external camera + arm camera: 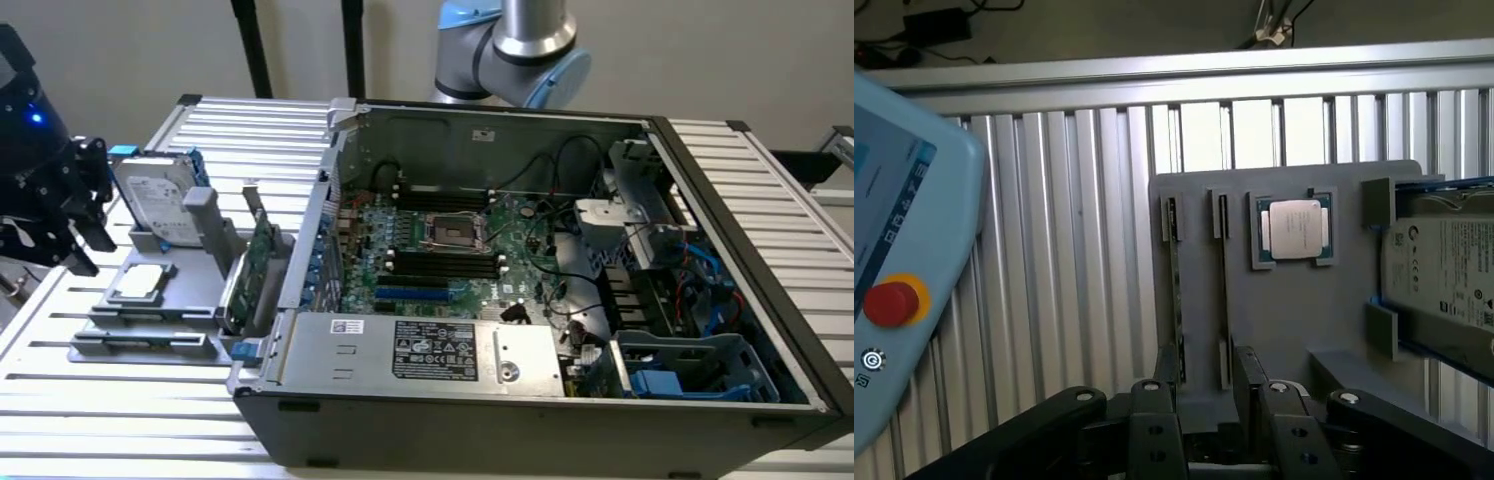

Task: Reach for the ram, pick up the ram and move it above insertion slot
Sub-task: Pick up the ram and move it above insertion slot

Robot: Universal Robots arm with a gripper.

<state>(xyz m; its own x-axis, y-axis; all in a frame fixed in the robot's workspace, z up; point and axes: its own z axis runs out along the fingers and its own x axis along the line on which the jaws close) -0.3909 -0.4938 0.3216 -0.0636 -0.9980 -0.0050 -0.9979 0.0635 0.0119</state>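
A slatted metal worktop (120, 420) carries an open PC case (534, 440) and, to the exterior view's left of it, a grey holder (1284, 330). The pincer (1204, 368) hangs over the holder's edge, its fingers partly open and empty. The ram (1223, 290), judged to be the thin edge-on strip in the holder groove nearer the CPU (1294, 228), stands below and ahead of the fingers, untouched. The reach is still under way. The grasp, the lift and the carry to the slot (447, 265) on the motherboard are left. Edge-on, the ram's chips are hidden. A like strip beside it makes the choice uncertain. The drive (1444, 270) is cut off.
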